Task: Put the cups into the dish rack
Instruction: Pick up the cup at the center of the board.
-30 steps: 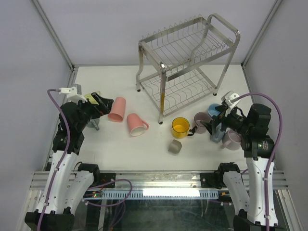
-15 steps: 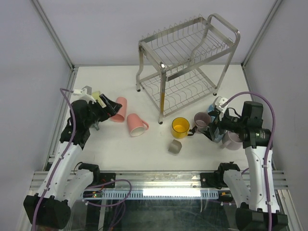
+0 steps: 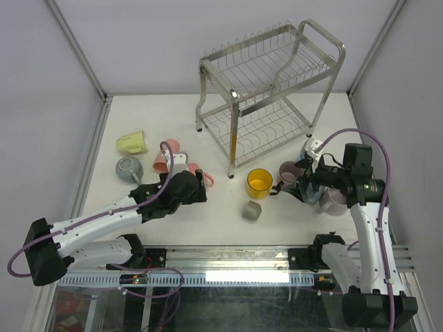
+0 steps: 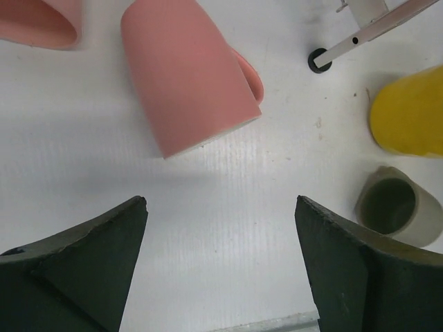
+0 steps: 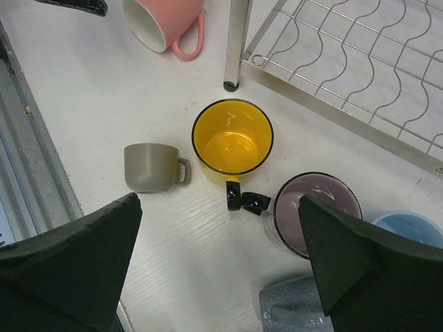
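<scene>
Left gripper (image 4: 220,204): its fingers are standing wide apart and pinching nothing. It is hovering low over the desk (image 3: 208,225), just short of the pink mug (image 4: 187,76), probably lining up to close on that mug's rim.
Pink mug: it is lying on its side with its mouth facing the gripper and its handle sticking out toward the rack's foot. It is showing a matte pink wall and a pale inside. A second pink mug (image 4: 38,21) is lying just beside it.
Right gripper (image 5: 220,200): it is likewise spread and carrying nothing. It is hanging above the cluster of cups near the rack's front leg, seemingly waiting to pick one.
Yellow mug (image 5: 232,142): it is standing upright and showing a glossy inside and a black handle.
Neighbours: a mauve mug (image 5: 315,211) is standing near the yellow one's handle, and a small grey-beige cup (image 5: 151,167) is lying on its side nearby.
Dish rack (image 3: 270,90): it is standing at the far side of the desk, and both wire tiers are showing no cups.
Progress: loading is seemingly only beginning, since every cup in view is sitting on the desk.
</scene>
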You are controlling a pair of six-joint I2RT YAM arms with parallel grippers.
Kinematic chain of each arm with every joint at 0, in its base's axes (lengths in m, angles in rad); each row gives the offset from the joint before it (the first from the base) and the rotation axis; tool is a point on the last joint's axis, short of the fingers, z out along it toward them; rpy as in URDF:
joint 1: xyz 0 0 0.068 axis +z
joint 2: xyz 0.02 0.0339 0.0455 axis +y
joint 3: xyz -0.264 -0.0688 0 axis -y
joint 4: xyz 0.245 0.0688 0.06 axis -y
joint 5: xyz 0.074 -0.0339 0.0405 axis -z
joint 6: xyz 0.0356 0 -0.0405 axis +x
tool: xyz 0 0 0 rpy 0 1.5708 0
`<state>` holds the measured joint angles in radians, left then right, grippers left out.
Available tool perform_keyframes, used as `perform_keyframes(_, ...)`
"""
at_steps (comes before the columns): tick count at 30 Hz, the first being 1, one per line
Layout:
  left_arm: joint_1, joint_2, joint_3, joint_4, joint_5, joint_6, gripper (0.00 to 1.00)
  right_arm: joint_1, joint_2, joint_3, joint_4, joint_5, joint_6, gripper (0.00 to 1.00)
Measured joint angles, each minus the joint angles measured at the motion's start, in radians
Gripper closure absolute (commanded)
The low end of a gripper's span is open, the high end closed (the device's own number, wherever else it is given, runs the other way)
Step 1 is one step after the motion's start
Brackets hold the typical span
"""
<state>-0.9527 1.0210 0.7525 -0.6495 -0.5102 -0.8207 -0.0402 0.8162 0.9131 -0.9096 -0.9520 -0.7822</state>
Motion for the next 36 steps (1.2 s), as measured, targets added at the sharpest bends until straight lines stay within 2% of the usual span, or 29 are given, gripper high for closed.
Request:
perform_keyframes(5, -0.081, 0.013, -0.101, 0.123, -0.12, 0.05, 0.17, 0.014, -0.069, -0.047, 0.007, 0.004, 0.014, 0.01)
perform_keyframes(10, -0.094, 0.002, -0.272, 0.305, -0.191, 0.145, 0.17, 0.018, -0.114, -0.089, 0.007, 0.024, 0.05, 0.01)
perform_keyframes(15, -0.094, -0.082, -0.394, 0.48, -0.258, 0.235, 0.23, 0.018, -0.088, -0.09, 0.006, 0.035, 0.089, 0.01)
perform_keyframes(16, -0.094, -0.1, -0.426, 0.555, -0.273, 0.262, 0.25, 0.018, -0.084, -0.091, 0.008, 0.035, 0.098, 0.01)
perform_keyframes(20, -0.094, -0.097, -0.491, 0.714, -0.285, 0.317, 0.3, 0.018, -0.09, -0.095, 0.021, 0.035, 0.137, 0.01)
perform_keyframes(27, -0.093, 0.014, -0.52, 0.934, -0.339, 0.409, 0.36, 0.018, -0.113, -0.102, 0.047, 0.035, 0.169, 0.01)
perform_keyframes(33, -0.071, 0.185, -0.524, 1.126, -0.374, 0.466, 0.4, 0.018, -0.117, -0.122, 0.057, 0.034, 0.183, 0.01)
perform_keyframes(36, -0.048, 0.277, -0.524, 1.187, -0.379, 0.478, 0.47, 0.018, -0.117, -0.136, 0.082, 0.033, 0.194, 0.01)
